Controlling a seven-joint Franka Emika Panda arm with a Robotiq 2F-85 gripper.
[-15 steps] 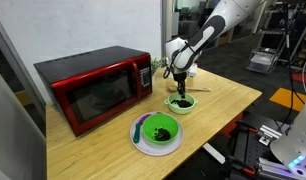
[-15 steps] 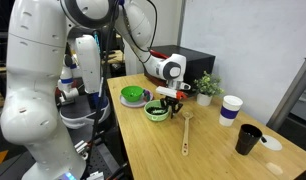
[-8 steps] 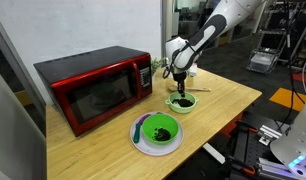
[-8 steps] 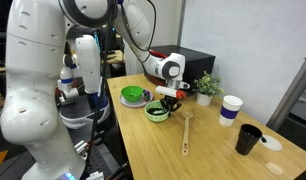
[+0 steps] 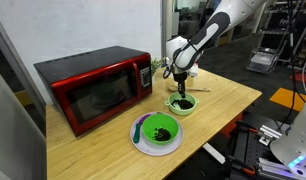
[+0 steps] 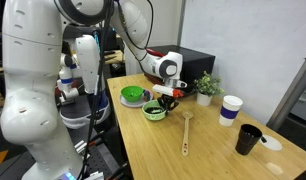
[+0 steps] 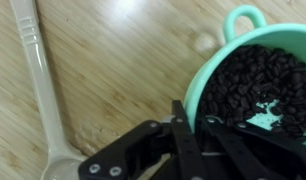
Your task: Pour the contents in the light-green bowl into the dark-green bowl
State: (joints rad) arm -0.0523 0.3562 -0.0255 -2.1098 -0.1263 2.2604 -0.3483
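The light-green bowl has a small loop handle and sits on the wooden table, filled with the dark contents. It shows in both exterior views. My gripper comes down from above and straddles the bowl's far rim, one finger outside and one inside, shut on the rim. It also shows in both exterior views. The dark-green bowl rests on a wide white plate beside it, with a dark patch inside.
A red microwave stands behind the plate. A white plastic spoon lies next to the light-green bowl. A white cup, a black cup and a small plant stand further along the table.
My gripper has closed on the light-green bowl's rim and risen slightly; the bowl stays level on the table.
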